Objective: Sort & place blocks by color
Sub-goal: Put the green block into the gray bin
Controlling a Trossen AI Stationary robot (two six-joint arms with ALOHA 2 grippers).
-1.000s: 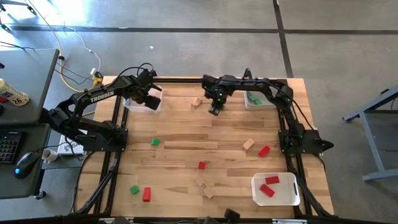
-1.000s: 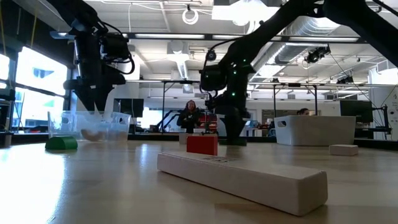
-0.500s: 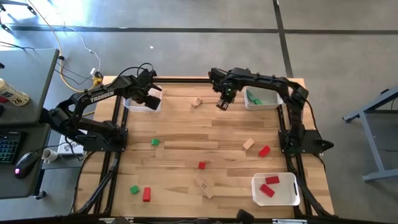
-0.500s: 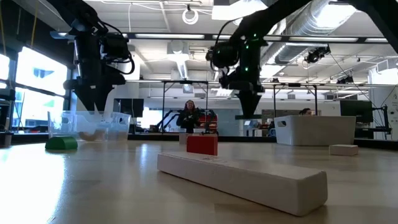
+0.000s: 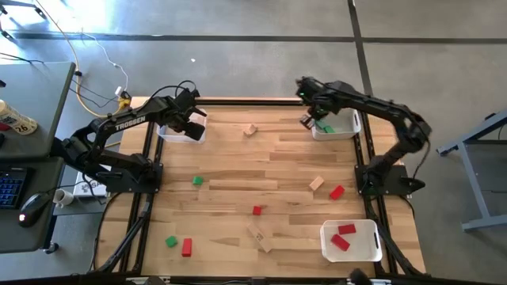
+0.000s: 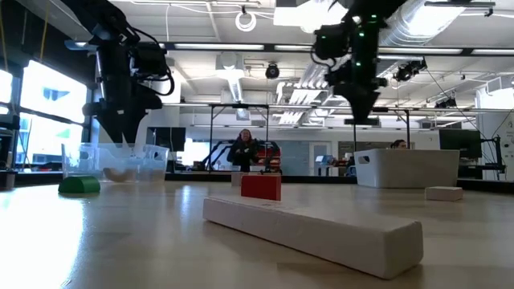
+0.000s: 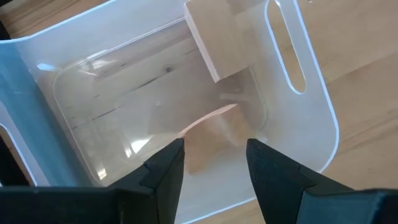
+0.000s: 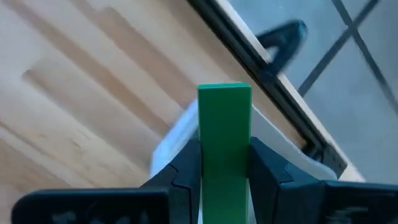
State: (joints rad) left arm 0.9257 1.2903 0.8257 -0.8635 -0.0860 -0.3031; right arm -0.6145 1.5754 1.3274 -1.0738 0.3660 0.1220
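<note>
The right gripper is clamped on a green bar, both fingers pressed against its long sides; in the high view this gripper sits in the upper right of the frame, at the left edge of a white bin that already holds green blocks; in the low view it hangs high at the upper right, clear of the desk.

The left gripper has its fingers parted with nothing between them, poised over a clear bin in the upper left of the high view; a tan block lies inside that bin.

On the desk the other blocks are scattered: a tan block at upper centre; a green cube left of centre; a tan block with a red block just beside it at right of centre; a small red cube near the middle; a long tan bar below it; a green cube and a red bar side by side at lower left. A third bin at lower right holds two red blocks.

In the low view the tan bar lies in the foreground with the red cube behind it and a green block at the left.
</note>
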